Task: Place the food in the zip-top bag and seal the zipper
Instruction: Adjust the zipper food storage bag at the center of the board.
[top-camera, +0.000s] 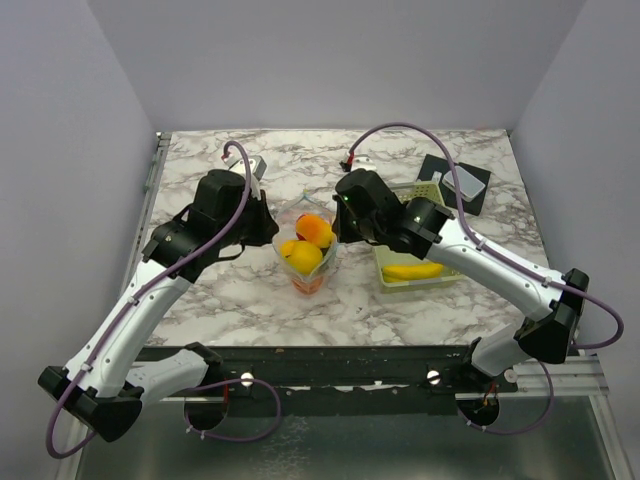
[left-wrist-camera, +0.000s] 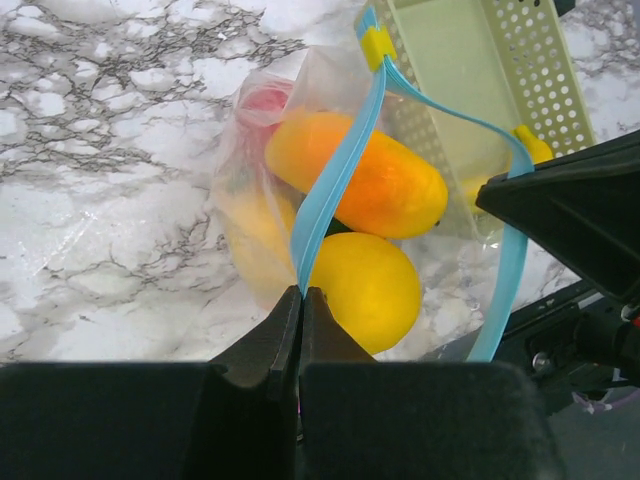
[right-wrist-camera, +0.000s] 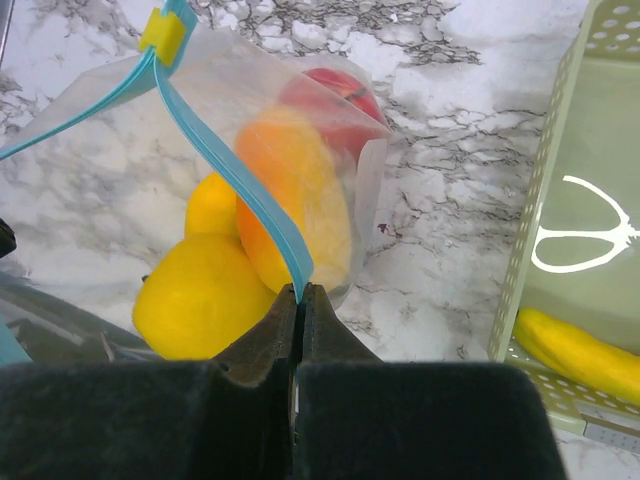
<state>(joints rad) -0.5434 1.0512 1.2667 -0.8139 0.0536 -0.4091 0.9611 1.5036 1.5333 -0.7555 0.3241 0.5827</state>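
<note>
White marble-patterned tabletop (top-camera: 250, 300) under plain pale walls, with both arms reaching in toward the bag (right-wrist-camera: 250, 70) at the middle. It is clear and floppy, held mouth-up between the two pincers.

The left gripper (left-wrist-camera: 301, 292), on the bag's left, has its fingers pressed tight together. One lip of the zipper (left-wrist-camera: 338, 175) runs straight out from between their tips. The right gripper (right-wrist-camera: 300, 290), on the bag's right, is clamped the same way on the other lip of the blue strip. The two lips meet at a small yellow slider (right-wrist-camera: 163, 32) at the far end of the mouth. From there they spread apart, so the mouth gapes and the strip is not sealed.

Inside the bag sits an orange piece (left-wrist-camera: 370, 185) on top, touching a yellow piece (left-wrist-camera: 365, 285) below it toward the near side. A red piece (right-wrist-camera: 335, 95) is tucked behind them at the far side, and something yellow shows lower down, blurred by the plastic. I can't tell whether the bag's bottom rests on the marble or only hangs over it.

Just right of the bag stands a pale green perforated basket (left-wrist-camera: 545, 70) with a banana (right-wrist-camera: 580, 350) lying in its near end. Farther right of the bag, beyond the basket, lies a black pad (top-camera: 440, 170).
</note>
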